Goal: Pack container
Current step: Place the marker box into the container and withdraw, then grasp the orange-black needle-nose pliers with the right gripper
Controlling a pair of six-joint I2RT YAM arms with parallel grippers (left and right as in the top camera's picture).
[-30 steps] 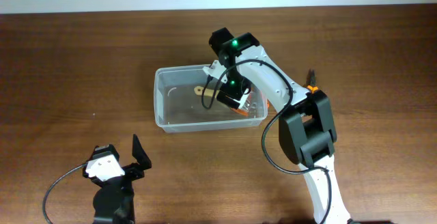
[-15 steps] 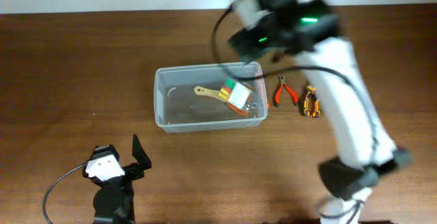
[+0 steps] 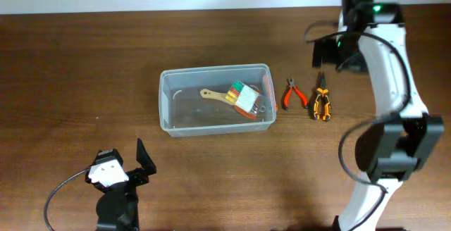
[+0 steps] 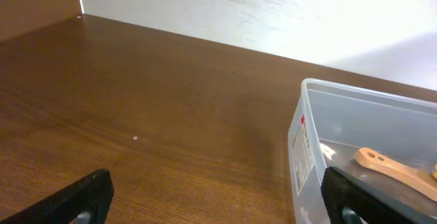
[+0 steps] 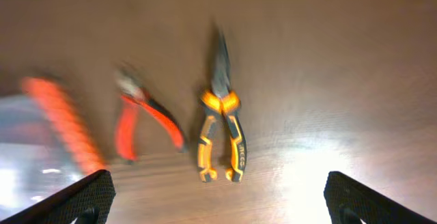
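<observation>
Right pincer [image 5: 218, 198] spread wide over yellow-handled pliers [image 5: 220, 135], likely to straddle them for pickup into container [image 3: 163, 101]. Left pincer [image 4: 218, 195] wide, idle.

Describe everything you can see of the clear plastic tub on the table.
The container is a clear, colourless plastic rectangular tub with rounded corners and a thicker rim. It is open-topped and stands upright and flat on the brown wooden table. A white label sits on one end wall. Inside lie a tan handle and a small box of coloured bits. Only the table, its contents and an orange object outside its right end wall touch it.
</observation>
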